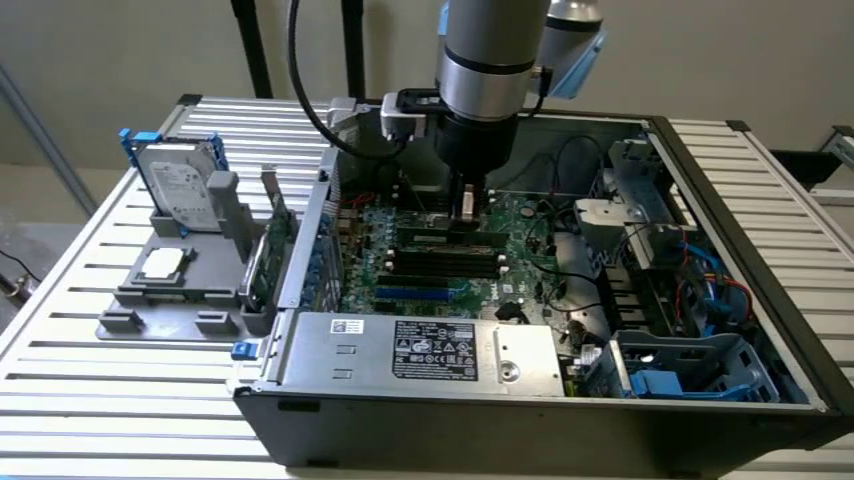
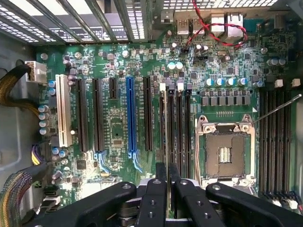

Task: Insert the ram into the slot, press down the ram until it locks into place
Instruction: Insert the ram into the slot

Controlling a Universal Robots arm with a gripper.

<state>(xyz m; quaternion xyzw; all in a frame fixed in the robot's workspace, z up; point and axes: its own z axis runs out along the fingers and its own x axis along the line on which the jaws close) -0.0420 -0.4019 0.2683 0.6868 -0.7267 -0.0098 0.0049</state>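
With the hand [image 2: 167, 166] closed on the ram, holding it over the slots, an off-centre push could tilt it, leaving one end clip [image 2: 163, 87] unlatched or stressing the motherboard [image 2: 118, 123].

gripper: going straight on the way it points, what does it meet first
The gripper points down at the black memory slots beside the CPU socket, so probably one of those. Which one, and how near, is unclear.

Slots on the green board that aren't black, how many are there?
2. A white slot beside the braided cables, and a long blue slot between black slots. The end effector may hide more.
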